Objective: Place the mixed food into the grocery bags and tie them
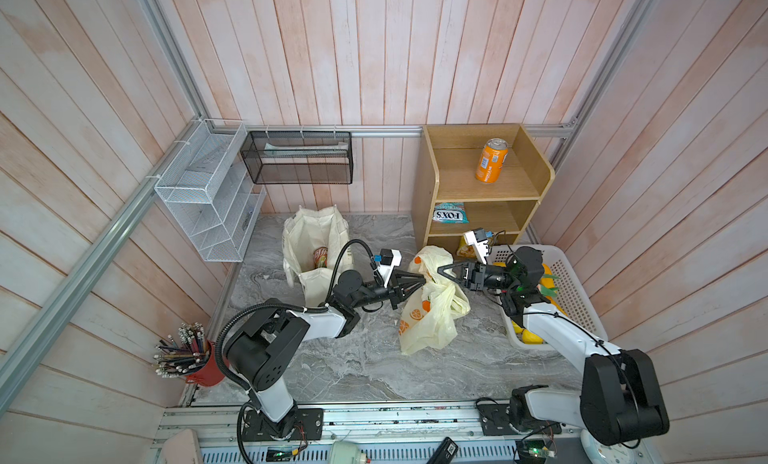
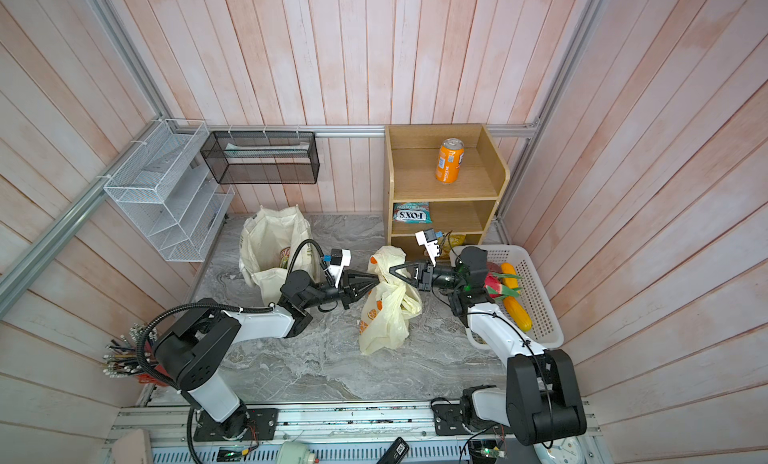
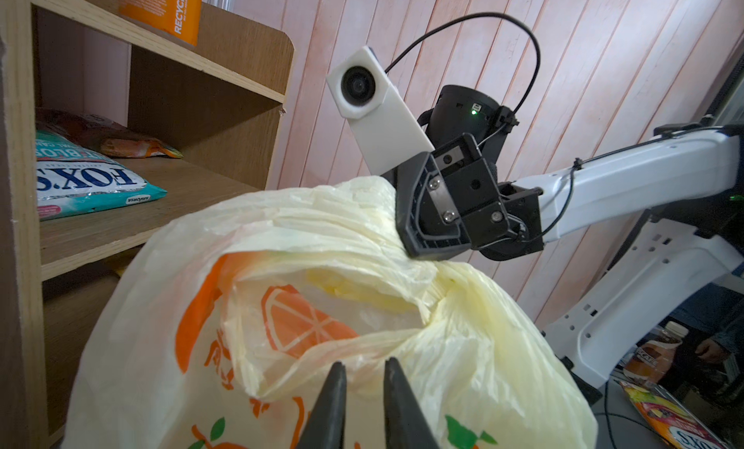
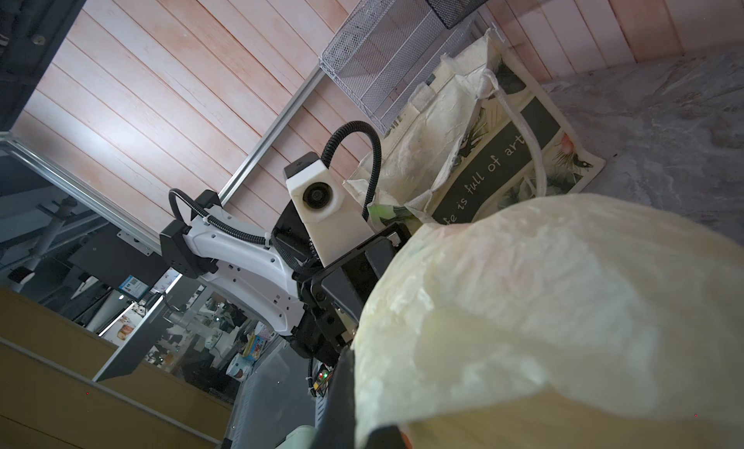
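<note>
- The left claw [image 3: 364, 366] shows black tapered fingers a narrow gap apart, with its tips at a twisted strand of the plastic carrier bag [image 3: 322, 233].
- This bag is thin, crinkled cream film printed with orange slices. It is upright mid-counter [image 1: 353, 370] between both claws, its bunched top held well above the counter.
- The right claw [image 1: 441, 270] is closed, pinching the bag's upper fold.
- The boxy canvas tote [image 1: 307, 237] stands upright further left, mouth up, with a red can [image 1: 320, 258] inside.
</note>
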Robot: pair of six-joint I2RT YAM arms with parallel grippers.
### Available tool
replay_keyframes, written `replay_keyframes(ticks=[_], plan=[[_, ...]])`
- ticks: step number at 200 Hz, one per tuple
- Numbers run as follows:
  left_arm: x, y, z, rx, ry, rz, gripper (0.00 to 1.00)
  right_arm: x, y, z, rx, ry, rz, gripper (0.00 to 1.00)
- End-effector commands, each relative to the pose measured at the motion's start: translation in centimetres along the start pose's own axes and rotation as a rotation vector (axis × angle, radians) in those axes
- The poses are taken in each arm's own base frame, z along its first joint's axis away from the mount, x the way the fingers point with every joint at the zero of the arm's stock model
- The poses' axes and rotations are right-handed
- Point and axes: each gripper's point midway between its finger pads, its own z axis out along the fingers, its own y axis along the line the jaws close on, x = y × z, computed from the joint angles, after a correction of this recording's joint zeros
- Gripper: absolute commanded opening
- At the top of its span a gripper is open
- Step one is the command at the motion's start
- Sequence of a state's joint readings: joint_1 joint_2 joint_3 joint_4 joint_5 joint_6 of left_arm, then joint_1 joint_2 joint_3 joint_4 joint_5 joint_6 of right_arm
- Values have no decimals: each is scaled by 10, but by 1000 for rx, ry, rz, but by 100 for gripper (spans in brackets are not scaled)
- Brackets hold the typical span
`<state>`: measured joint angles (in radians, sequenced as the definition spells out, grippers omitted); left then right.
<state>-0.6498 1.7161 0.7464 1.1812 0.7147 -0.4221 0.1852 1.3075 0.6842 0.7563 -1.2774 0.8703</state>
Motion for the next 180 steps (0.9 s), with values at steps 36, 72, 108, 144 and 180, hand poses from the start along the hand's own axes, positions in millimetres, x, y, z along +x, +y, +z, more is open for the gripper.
replay_keyframes(ticks=[36, 72, 108, 144, 180], plan=[[-5, 14, 12, -10, -17, 16, 27, 10, -9, 2, -35, 16, 8, 0], [3, 22, 15, -21, -9, 12, 28, 13, -5, 4, -61, 25, 7, 0], [8, 29, 13, -38, -9, 5, 31, 11, 0, 5, -67, 27, -7, 0], [9, 33, 7, -52, -12, 5, 33, 12, 2, 5, -73, 33, -11, 0], [7, 26, 15, 2, -3, 14, 33, 14, 1, 9, -79, 42, -4, 0]])
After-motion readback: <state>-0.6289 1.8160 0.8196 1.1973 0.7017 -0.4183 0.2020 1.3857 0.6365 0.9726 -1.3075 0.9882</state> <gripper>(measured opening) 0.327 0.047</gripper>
